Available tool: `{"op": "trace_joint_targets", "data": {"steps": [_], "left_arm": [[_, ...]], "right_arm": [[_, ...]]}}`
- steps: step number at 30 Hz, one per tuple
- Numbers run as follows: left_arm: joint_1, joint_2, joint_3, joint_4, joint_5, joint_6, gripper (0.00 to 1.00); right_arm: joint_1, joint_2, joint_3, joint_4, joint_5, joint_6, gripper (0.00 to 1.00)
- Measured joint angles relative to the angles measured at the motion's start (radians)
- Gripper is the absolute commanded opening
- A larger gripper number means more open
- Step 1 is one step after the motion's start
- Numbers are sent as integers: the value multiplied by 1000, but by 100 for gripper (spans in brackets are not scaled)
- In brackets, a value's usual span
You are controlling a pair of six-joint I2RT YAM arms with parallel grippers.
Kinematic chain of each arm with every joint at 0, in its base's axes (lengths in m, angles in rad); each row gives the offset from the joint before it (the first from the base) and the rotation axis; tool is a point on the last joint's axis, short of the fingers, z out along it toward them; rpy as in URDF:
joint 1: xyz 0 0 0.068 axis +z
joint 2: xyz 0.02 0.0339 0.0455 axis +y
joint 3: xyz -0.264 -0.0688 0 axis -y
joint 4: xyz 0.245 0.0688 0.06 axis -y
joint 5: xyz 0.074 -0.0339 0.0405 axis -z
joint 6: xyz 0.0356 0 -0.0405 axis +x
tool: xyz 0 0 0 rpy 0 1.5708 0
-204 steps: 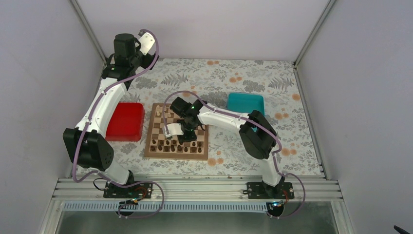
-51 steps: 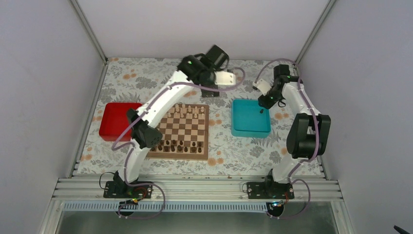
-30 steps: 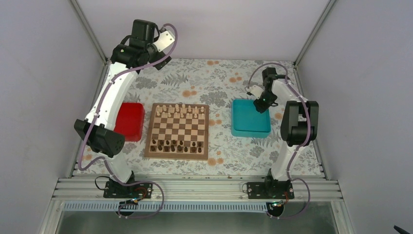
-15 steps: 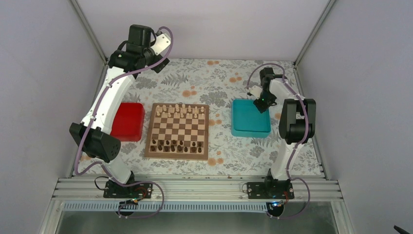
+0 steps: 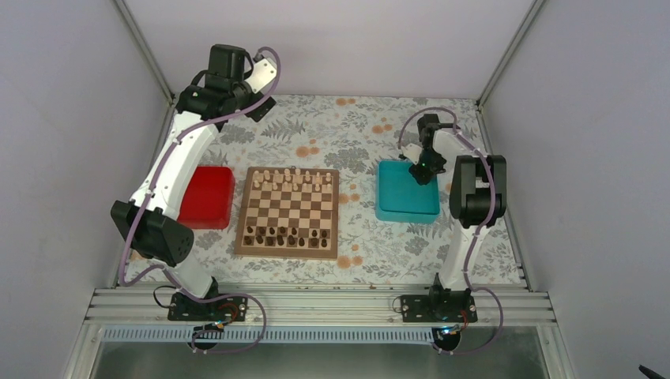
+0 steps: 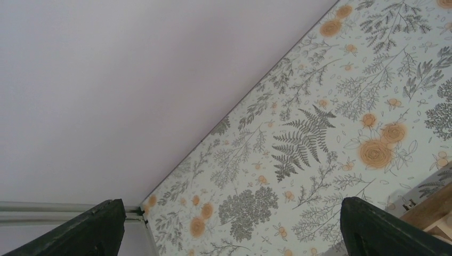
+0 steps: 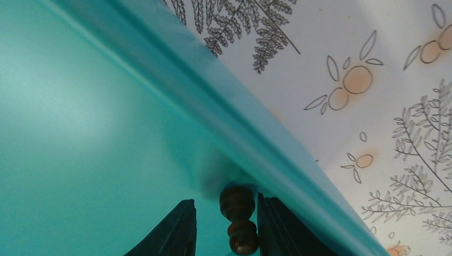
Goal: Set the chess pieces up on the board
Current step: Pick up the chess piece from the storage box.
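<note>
The board point(image 5: 288, 253) lies mid-table. Several dark chess pieces point(image 5: 284, 235) stand in its near rows and pale ones point(image 5: 292, 179) in its far rows. One more dark chess piece point(image 7: 238, 213) lies in the teal tray point(image 7: 80, 133) against its wall. My right gripper point(image 7: 225, 205) reaches down into that tray point(image 5: 403, 201). Its jaws stand partly open around the piece: one finger point(image 7: 272, 224) touches it and a gap shows at the other. My left gripper point(image 6: 229, 229) is wide open and empty, held high over the far left of the table point(image 5: 257, 105).
A red tray point(image 5: 207, 197) sits left of the board. A corner of the board point(image 6: 432, 208) shows at the lower right of the left wrist view. Enclosure walls close the table at the back and sides. Flowered cloth covers the table.
My right gripper has come down into the teal tray's far right corner, around the dark piece. The left arm has only shifted slightly at the far left.
</note>
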Motion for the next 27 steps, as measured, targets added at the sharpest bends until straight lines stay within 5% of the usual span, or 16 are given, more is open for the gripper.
{"op": "trace_joint_targets", "data": {"steps": [13, 27], "left_arm": [[6, -18, -44, 7, 17, 0, 100], [24, -76, -87, 19, 23, -8, 100]], "right_arm": [[5, 10, 0, -7, 3, 23, 6], [156, -46, 121, -149, -49, 51, 4]]}}
